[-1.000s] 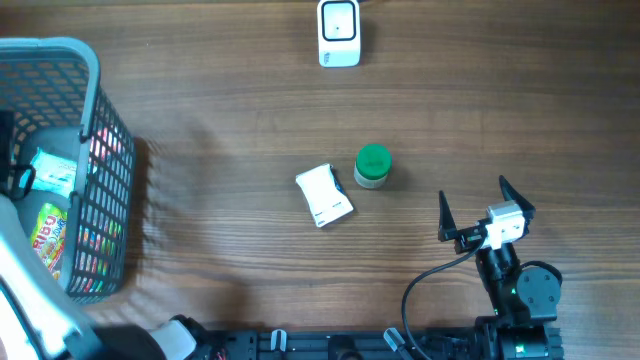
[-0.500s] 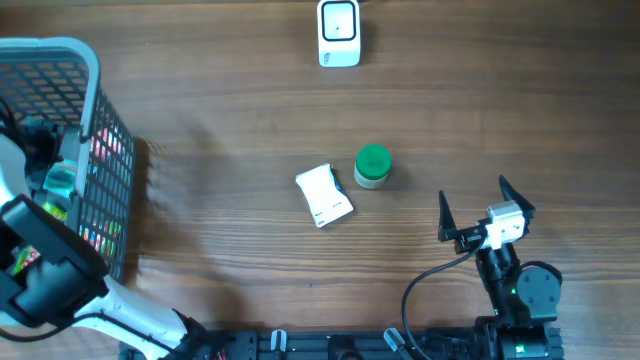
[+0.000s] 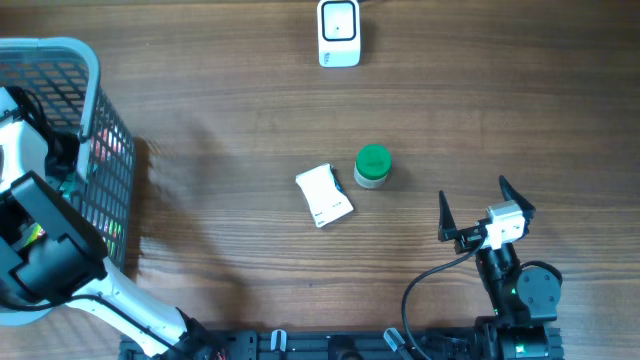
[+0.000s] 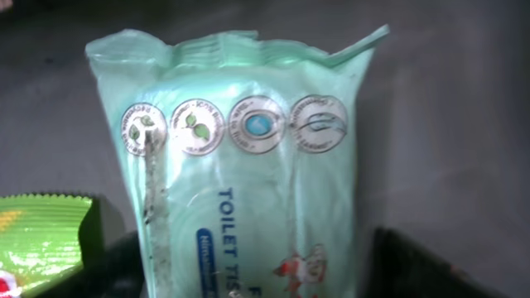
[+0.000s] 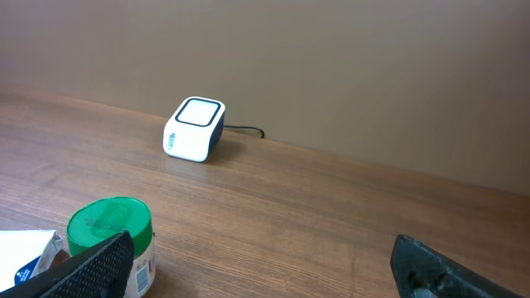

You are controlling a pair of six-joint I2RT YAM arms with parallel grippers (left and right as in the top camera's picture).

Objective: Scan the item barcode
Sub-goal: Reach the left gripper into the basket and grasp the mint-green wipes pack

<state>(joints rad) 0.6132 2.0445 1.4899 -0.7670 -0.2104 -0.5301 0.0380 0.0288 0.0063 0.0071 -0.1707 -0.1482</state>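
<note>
Wooden desk (image 3: 250, 100), left edge: in the basket (image 3: 95, 70), a soft, light wipes pack (image 4: 248, 207) is judged best pinched mid-body; left gripper (image 4: 265, 277) is open, though whether it is closing cannot be told; right gripper (image 3: 472, 190) is splayed, empty.

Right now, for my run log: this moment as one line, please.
left gripper: in basket, open astride tissue pack | right gripper: open, empty | scanner: nothing at it | stage: pick, no scan yet

Right gripper (image 3: 472, 192), jaws wide apart.
</note>
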